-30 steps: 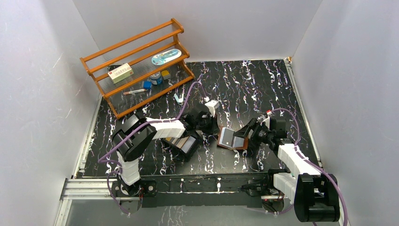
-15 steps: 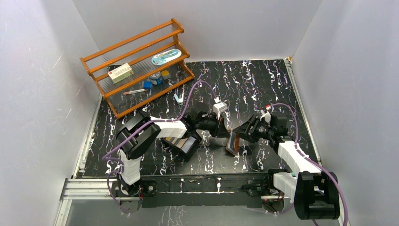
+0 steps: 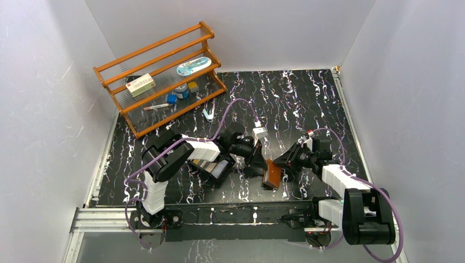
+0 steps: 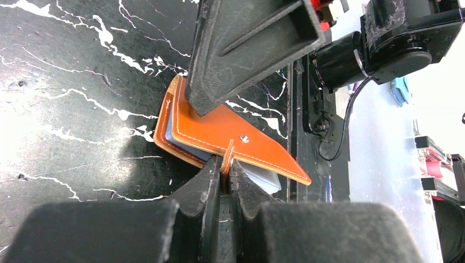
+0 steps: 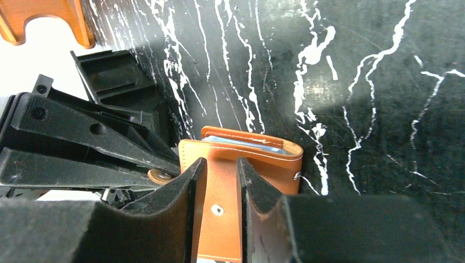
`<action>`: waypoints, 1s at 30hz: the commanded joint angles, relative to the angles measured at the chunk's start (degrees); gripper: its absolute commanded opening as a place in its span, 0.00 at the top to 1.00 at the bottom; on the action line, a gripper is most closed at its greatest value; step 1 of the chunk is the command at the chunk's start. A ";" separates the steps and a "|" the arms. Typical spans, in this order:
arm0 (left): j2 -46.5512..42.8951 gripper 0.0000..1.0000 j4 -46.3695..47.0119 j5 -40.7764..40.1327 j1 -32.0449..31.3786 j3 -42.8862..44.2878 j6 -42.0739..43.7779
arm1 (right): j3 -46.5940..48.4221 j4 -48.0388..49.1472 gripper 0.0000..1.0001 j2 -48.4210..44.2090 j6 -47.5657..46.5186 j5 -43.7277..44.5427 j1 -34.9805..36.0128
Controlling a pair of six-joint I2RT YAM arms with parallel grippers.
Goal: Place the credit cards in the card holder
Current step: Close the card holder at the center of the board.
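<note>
At table's near centre: folded leather card holder (image 3: 272, 176), credit cards (image 5: 241, 141) edge-on inside. Left gripper (image 4: 225, 164) at 10 o'clock pinches snap tab. Right gripper (image 5: 221, 166) at 2 o'clock: narrow gap, tips on cover, hold unclear. Leather likely light, floppy, slick; tab or fold edge grips best.

Smooth, stitched leather card holder (image 4: 257, 150)

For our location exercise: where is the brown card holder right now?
In the top view the card holder is centre-right near the table's front edge, between the right gripper and the left gripper, which pinches its tab.
</note>
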 commanded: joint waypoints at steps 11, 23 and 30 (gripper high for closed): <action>-4.52 0.96 -1.03 -9.15 -0.31 -2.99 1.18 | 4.74 -16.58 0.65 -5.60 1.55 11.29 5.55; -8.50 1.00 -7.12 -22.26 -1.19 -4.36 4.31 | 5.44 -16.88 0.50 -8.51 19.28 22.63 23.76; -10.60 1.00 -7.47 -30.77 -1.45 -5.73 4.08 | 10.09 -18.03 0.43 1.01 18.58 33.87 30.74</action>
